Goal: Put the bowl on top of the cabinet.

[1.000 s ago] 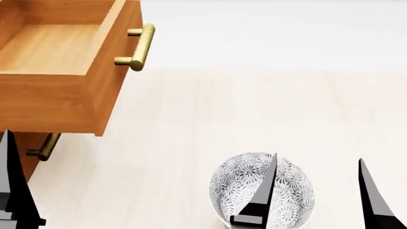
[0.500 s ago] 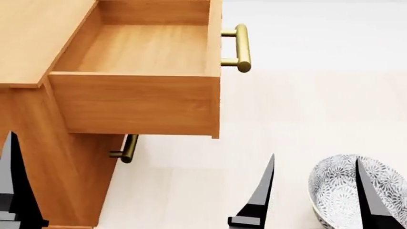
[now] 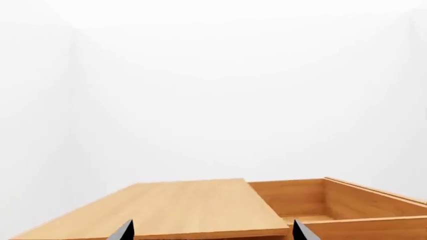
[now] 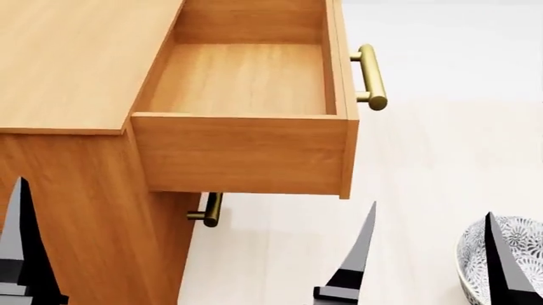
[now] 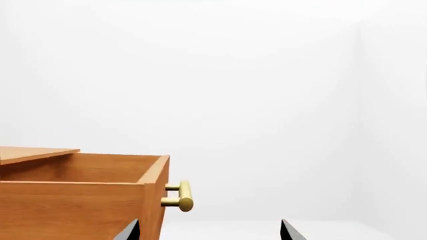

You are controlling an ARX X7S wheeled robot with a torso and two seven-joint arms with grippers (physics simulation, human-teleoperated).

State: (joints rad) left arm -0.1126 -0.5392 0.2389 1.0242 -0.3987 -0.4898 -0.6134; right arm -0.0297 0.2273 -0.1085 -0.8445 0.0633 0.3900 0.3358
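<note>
Cabinet (image 4: 68,76) as landmark — orange-brown wood grain, flat bare top, top drawer (image 4: 246,82) pulled out, nothing inside, brass handle (image 4: 372,76) on its front; second handle (image 4: 208,210) on front below. Floor (image 4: 424,152) pale, plank-like; walls (image 5: 267,100) plain white. Bowl (image 4: 517,248), whitish with pale fine-lined pattern, on floor well apart from cabinet, off drawer's handle side, cut by frame edge. Right gripper (image 4: 428,260) spread wide, holding nothing, one finger overlapping bowl. Left gripper (image 3: 210,231) likewise wide — hovering above cabinet top's near edge.
</note>
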